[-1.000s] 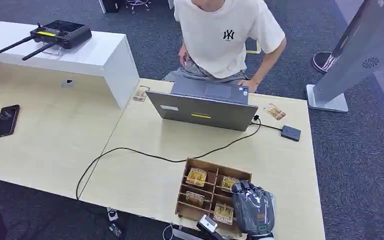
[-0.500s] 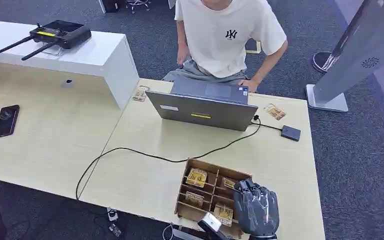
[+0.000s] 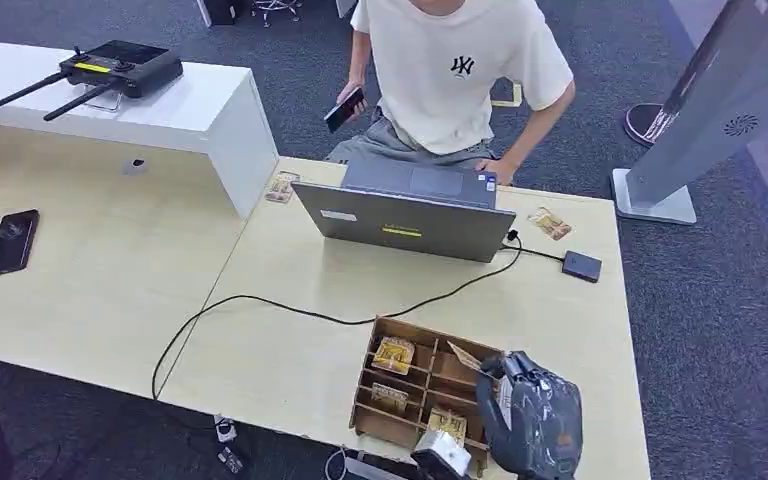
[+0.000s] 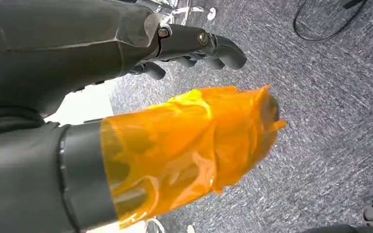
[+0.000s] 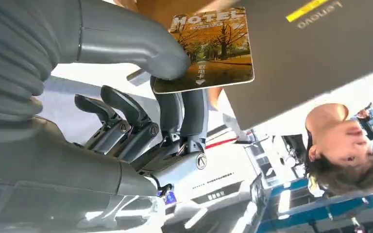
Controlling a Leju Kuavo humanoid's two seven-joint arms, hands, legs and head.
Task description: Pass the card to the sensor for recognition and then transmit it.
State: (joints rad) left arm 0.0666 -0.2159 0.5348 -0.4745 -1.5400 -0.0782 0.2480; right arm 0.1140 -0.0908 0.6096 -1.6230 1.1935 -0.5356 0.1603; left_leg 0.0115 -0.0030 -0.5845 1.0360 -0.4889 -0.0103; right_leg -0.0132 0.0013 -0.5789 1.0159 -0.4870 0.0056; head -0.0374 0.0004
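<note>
The robot's right hand [image 3: 532, 420] has lifted away from the wooden box [image 3: 422, 344] at the near edge of the table [image 3: 290, 350], rising and drawing back toward the table's near right corner. It now pinches a card [image 5: 209, 51] between thumb and fingers [image 5: 182, 111]; in the head view the card [image 3: 466, 357] sticks out of the hand above the box's right compartments, where earlier the hand covered them. Other cards remain in the box. The left hand [image 4: 184, 141] hangs over carpet, its thumb wrapped in orange film, its fingers [image 4: 218, 48] loosely curled and holding nothing. Across the table, behind the laptop [image 3: 405, 220], the person [image 3: 460, 70] has raised a phone [image 3: 344, 108] in one hand. The black sensor [image 3: 582, 266] lies near the table's right edge.
</note>
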